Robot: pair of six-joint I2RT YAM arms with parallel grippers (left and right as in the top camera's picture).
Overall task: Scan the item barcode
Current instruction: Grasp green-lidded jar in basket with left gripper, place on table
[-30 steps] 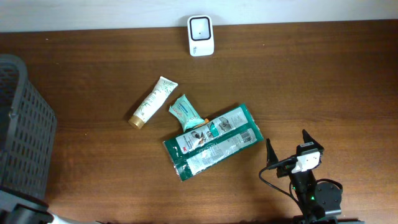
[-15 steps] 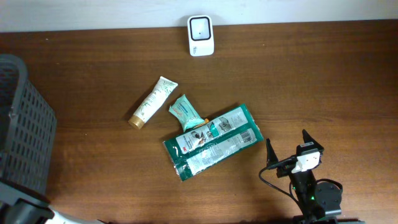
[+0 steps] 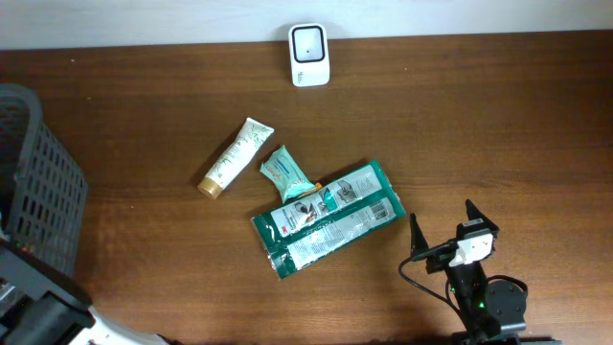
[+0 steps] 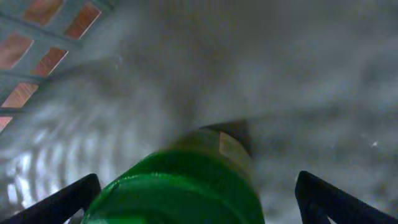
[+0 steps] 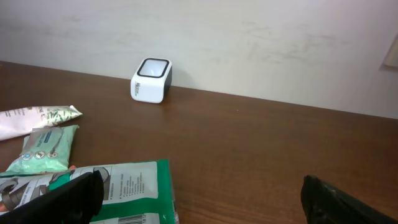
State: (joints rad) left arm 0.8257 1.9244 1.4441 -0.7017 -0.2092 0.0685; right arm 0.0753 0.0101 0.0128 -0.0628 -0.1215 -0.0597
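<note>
The white scanner (image 3: pixel 309 55) (image 5: pixel 151 79) stands at the table's far edge. Mid-table lie a cream tube (image 3: pixel 235 156) (image 5: pixel 34 118), a small teal pouch (image 3: pixel 284 172) (image 5: pixel 46 149) and a green-and-white pack (image 3: pixel 329 218) (image 5: pixel 124 186) with a barcode near its right end. My right gripper (image 3: pixel 441 216) (image 5: pixel 202 186) is open and empty, just right of the pack. The left wrist view is blurred. In it my left gripper (image 4: pixel 198 186) is open inside the basket, its fingers either side of a round green item (image 4: pixel 180 186) with a tan top.
A dark grey slatted basket (image 3: pixel 38 192) stands at the table's left edge, and its wall shows at the top left of the left wrist view (image 4: pixel 50 37). My left arm's body (image 3: pixel 38 316) shows at the bottom left corner. A pale wall runs behind the scanner.
My left arm's body has come further into the overhead view at the bottom left, by the basket. The right arm and the items on the table have not moved.
</note>
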